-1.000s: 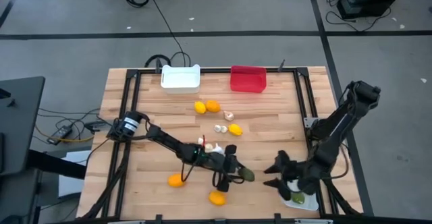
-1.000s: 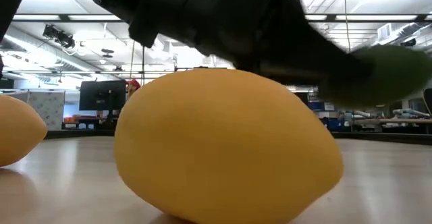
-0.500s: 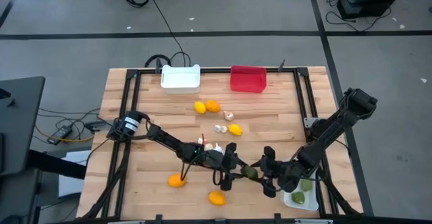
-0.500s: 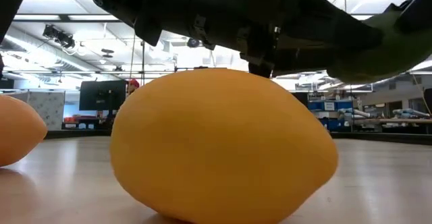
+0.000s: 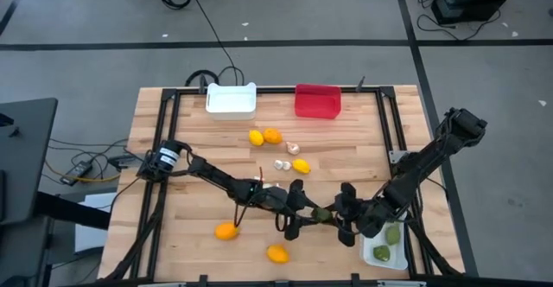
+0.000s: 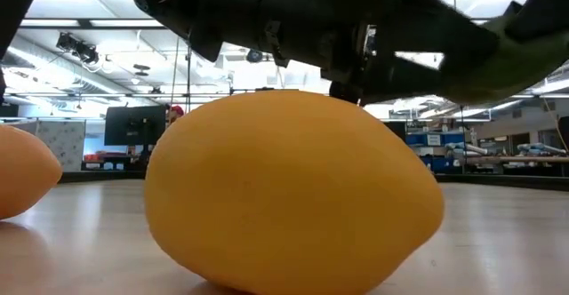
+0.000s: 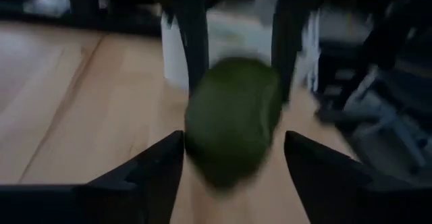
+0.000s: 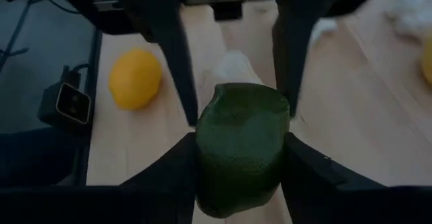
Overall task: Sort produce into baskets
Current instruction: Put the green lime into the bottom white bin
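Grippers: nose to nose now at the near middle of the table, whereas a second ago well apart, with the right one over by its basket.
Green fruit (image 5: 321,214): sits right between the two of them, off to the left of the near-right basket. Dark, oval, matte, slightly pebbly skin.
Left gripper (image 5: 304,219): fingers opening on either side of the fruit, letting it go.
Right gripper (image 5: 344,216): fingers hug the fruit's flanks too; probably pinching already, but hard to be sure from the wrist view.
Meaning for the task: looks like a handover, so the fruit can ride the right arm to its basket.
Near-right basket (image 5: 386,263): white shallow plastic, already has two green fruits in it.
Far baskets: white one (image 5: 231,99) and red one (image 5: 317,101), side by side at the far edge, smooth plastic.
Leftovers: two glossy oranges (image 5: 225,231) near the front, more citrus and papery, lumpy garlic bulbs (image 5: 282,164) mid-table.
Table (image 5: 181,162): pale wood planks.
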Motion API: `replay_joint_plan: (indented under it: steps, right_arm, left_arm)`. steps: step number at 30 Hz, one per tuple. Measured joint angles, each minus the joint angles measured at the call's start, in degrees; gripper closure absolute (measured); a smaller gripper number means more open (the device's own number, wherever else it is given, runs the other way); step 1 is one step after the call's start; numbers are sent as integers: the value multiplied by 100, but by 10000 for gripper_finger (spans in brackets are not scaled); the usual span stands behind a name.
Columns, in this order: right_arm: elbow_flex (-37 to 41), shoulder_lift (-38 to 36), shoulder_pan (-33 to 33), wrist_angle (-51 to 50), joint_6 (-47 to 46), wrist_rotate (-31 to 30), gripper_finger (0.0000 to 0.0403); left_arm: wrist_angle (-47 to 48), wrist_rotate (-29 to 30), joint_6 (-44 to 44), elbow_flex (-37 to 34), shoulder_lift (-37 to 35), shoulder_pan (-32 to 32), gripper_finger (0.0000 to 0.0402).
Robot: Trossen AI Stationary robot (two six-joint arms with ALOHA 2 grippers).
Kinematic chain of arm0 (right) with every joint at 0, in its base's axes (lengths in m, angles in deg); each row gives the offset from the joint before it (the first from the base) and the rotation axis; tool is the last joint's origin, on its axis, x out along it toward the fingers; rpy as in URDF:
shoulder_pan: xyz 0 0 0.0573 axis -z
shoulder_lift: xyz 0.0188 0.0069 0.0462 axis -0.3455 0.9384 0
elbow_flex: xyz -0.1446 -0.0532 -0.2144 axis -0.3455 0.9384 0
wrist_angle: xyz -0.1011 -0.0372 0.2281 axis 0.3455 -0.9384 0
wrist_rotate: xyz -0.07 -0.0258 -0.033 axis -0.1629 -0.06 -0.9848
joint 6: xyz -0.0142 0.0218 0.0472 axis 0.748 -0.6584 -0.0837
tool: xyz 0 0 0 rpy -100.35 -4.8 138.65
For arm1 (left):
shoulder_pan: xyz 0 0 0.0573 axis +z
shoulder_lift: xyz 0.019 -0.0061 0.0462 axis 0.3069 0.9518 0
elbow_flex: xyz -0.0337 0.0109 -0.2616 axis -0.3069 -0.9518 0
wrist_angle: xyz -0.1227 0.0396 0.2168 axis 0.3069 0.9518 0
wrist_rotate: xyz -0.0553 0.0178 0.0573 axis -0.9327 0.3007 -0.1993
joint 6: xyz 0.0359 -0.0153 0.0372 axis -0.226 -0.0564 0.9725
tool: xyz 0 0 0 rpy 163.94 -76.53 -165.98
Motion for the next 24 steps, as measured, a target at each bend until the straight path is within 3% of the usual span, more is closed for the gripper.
replay_joint_plan:
  steps: [4,10,18,24]
  right_arm:
    - [0,-522,-17,-707,-637,1155,228]
    - [-5,-1190,-516,-1133,-2090,2838,228]
    - [-9,-1478,-1445,-1251,-3717,3652,200]
    - [-9,-1475,-1802,-2273,-4346,3572,196]
  left_arm:
    - [1461,51,74,-4,-447,48,110]
    - [3589,815,151,-6,-1129,-2,99]
    - [4471,1030,47,-6,-1295,-81,113]
    - [5052,1150,-151,-10,-1295,-81,119]
